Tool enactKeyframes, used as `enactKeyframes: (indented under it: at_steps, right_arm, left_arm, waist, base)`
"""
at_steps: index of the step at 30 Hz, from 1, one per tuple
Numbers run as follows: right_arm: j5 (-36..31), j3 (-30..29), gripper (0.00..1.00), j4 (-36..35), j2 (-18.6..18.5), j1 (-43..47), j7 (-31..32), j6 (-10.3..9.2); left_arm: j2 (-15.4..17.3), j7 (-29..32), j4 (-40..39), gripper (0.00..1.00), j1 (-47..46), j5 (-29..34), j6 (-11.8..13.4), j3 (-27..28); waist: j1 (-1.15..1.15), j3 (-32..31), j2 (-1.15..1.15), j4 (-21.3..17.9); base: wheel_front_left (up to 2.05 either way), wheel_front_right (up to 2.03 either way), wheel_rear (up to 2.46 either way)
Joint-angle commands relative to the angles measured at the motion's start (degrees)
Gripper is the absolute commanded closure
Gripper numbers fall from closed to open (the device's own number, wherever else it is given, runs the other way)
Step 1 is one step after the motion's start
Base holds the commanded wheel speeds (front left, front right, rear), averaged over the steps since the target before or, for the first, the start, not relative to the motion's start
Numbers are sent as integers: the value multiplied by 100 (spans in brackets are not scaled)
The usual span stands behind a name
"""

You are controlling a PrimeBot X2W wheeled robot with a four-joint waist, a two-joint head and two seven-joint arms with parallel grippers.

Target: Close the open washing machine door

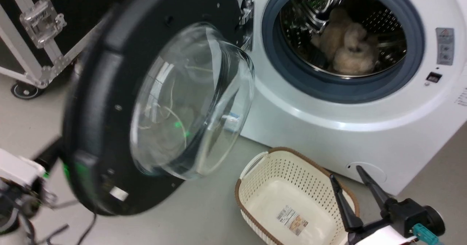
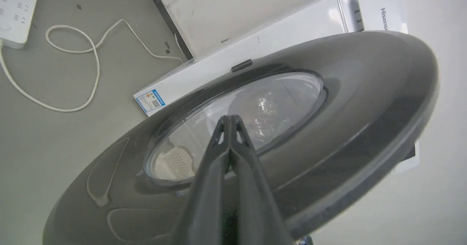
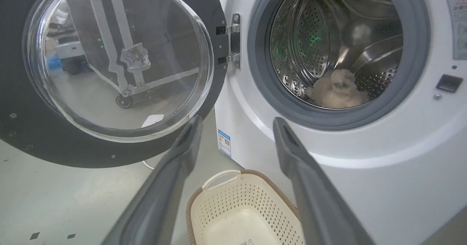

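Left tool [image 2: 230,122]: fingers pinched together, nothing between them, tips laid at the outer face of the washing machine door [image 2: 365,91], over the edge of its glass centre. Looks like contact; cannot confirm. Placed for a push, not a grasp.

Right tool [image 1: 346,173]: fingers spread wide, empty, low at the right. It hangs above the cream perforated basket [image 1: 288,194] on the floor and is well apart from the door.

Door [image 1: 189,99]: swung out on its metal hinge [image 1: 247,11] at the left of the porthole, inner glass bowl facing the head camera, black rim blurred. A broad gap lies between its free edge and the washing machine [image 1: 328,128].

Porthole: uncovered. Grey rubber ring [image 1: 416,55] and steel drum [image 1: 303,15] are in plain sight, with a pale fluffy item [image 1: 346,44] lying inside. Latch slot [image 1: 433,77] on the right of the front is unmet.

Progress, as judged: pusher in place and door part-way round at best. Most of the swing and the final press to latch remain. The basket sits near the door's path; watch it.
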Motion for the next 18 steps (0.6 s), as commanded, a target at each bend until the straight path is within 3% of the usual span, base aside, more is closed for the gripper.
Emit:
enactKeyframes:
  at_steps: [1, 8, 11, 18]
  right_arm:
    - [-1, -69, 0, 18, 33, 40, -25, 5]
    - [-79, -312, 0, 79, 113, 79, -25, 5]
    - [-109, -458, 0, 79, 150, 107, -25, 5]
    - [-189, -525, 0, 142, 169, 150, -25, 5]
  left_arm:
    - [-129, 201, -130, 100, 237, -115, -15, -87]
    - [-595, 887, -928, 100, 990, -457, 174, -403]
    - [-975, 1013, -1537, 100, 1518, -558, 343, -785]
    - [-1140, 924, -1887, 100, 2181, -928, 403, -1592]
  waist:
    - [0, -111, 0, -63]
    - [0, -279, 0, -290]
    - [0, -304, 0, -495]
    - [0, -257, 0, -911]
  base:
    - [0, 0, 0]
    - [0, 0, 0]
    - [0, 0, 0]
    - [0, 0, 0]
